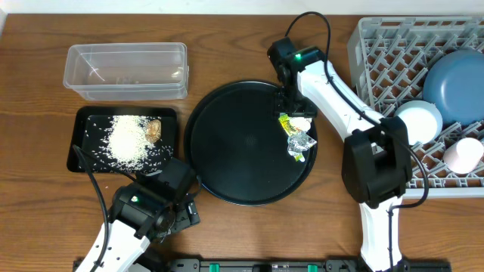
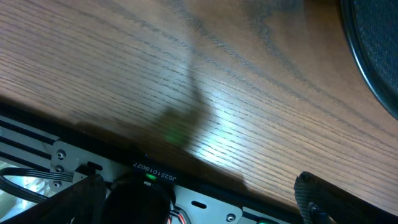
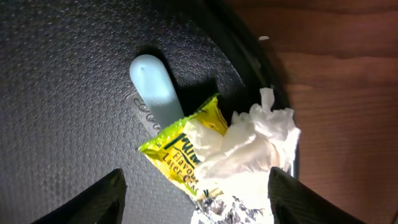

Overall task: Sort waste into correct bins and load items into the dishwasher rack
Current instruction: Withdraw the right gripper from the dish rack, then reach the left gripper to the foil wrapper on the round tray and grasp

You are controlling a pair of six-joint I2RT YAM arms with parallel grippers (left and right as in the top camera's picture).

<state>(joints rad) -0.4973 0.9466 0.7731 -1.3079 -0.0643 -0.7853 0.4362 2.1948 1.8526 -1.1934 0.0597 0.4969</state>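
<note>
A yellow-green wrapper (image 1: 288, 123), silver foil (image 1: 300, 143) and a white tissue wad (image 1: 302, 123) lie at the right rim of the round black tray (image 1: 242, 143). My right gripper (image 1: 290, 104) hangs open just above them. In the right wrist view its fingers (image 3: 199, 202) straddle the wrapper (image 3: 180, 149) and tissue (image 3: 252, 140), with a pale blue stick end (image 3: 154, 87) beside them. The shallow black tray (image 1: 85, 121) holds rice (image 1: 128, 140) and a brown lump (image 1: 154, 130). The clear tub (image 1: 125, 69) looks empty. My left gripper (image 1: 172, 214) is open and empty (image 2: 199, 202) over the table's front edge.
The grey rack (image 1: 378, 53) at the right holds a dark blue plate (image 1: 457, 83), a white bowl (image 1: 418, 119) and a pink cup (image 1: 463, 155). The round tray's rim (image 2: 379, 56) shows in the left wrist view.
</note>
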